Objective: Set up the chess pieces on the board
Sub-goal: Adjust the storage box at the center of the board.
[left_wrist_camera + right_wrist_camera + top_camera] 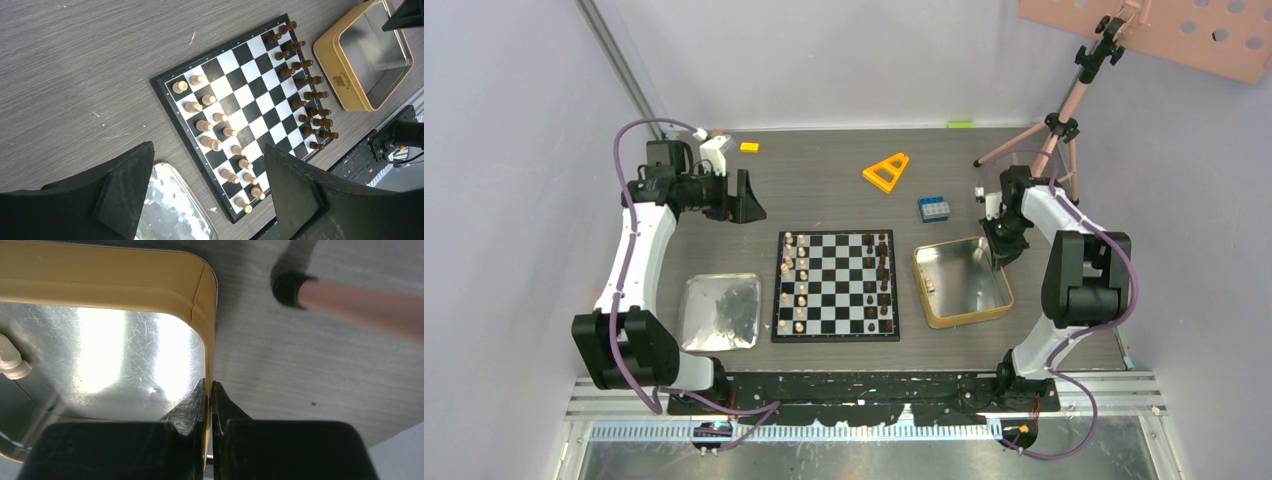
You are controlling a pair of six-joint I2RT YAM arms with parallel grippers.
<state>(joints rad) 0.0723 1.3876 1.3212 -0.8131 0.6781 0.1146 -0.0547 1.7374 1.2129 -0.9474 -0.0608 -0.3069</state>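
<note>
Both cropped: left hand (207, 150) gapes empty, right hand (209, 390) seemingly pinches tin (100, 285) wall.

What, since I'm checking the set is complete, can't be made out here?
Top view: chess pieces, too small to tell their types.
Top view: dark patch in the silver tray, too blurred to tell pieces from reflection.
Right wrist view: pale piece in the gold tin, cut off by the left edge.
Right wrist view: tin's near side, hidden behind the right pincer.

Board (836, 285) in overhead and left-wrist views
</note>
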